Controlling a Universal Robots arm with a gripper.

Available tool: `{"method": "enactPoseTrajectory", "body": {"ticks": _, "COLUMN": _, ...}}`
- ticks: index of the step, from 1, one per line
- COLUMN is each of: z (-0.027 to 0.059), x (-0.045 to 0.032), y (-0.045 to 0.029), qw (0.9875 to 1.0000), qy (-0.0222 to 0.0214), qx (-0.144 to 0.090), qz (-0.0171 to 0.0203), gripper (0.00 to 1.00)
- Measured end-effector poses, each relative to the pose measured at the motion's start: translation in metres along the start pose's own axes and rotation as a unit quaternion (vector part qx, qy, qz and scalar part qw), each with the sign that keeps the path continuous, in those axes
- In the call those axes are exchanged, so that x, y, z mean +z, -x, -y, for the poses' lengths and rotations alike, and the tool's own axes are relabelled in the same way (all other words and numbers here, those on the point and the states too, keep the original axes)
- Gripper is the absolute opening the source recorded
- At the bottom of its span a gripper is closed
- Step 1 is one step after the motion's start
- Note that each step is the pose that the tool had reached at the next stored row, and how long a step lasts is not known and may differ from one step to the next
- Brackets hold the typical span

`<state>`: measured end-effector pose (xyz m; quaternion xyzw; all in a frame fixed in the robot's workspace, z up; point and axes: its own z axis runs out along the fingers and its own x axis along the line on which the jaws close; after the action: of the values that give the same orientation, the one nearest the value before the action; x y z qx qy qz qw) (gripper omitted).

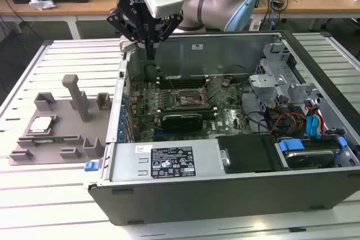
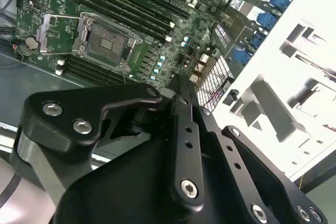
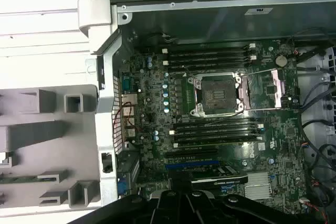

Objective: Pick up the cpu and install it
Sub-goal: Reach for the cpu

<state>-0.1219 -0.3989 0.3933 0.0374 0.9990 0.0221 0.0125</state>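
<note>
Gripper [image 1: 150,53] hangs over the far left corner of the open computer case [image 1: 225,200] in the exterior view. Its two black fingers are pressed together with nothing between them, and the tips are above the case wall, clear of the green motherboard [image 1: 147,102].

The cpu [image 1: 42,124] lies flat, silvery top up, in a pocket of the grey fixture tray [image 1: 56,145]. The tray rests on the slatted table [image 1: 45,54] to the exterior view's left of the case, and the cpu is well apart from the gripper.

In the first wrist view the CPU socket [image 3: 217,94] sits mid-board with its pin field exposed. Its load plate [image 3: 268,85] is swung open just beside it, and black memory slots [image 3: 210,55] run along both of its long sides. The second wrist view shows the same socket [image 2: 107,40] beyond the fingertips [image 2: 178,85]. A long black expansion card [image 1: 180,120] stands on the near side of the socket.
</note>
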Motion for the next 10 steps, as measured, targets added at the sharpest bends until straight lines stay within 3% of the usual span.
{"method": "enactPoseTrajectory", "body": {"ticks": 10, "z": 0.0, "x": 0.0, "y": 0.0, "qw": 1.0, "qy": 0.0, "qx": 0.0, "qz": 0.0, "gripper": 0.11}}
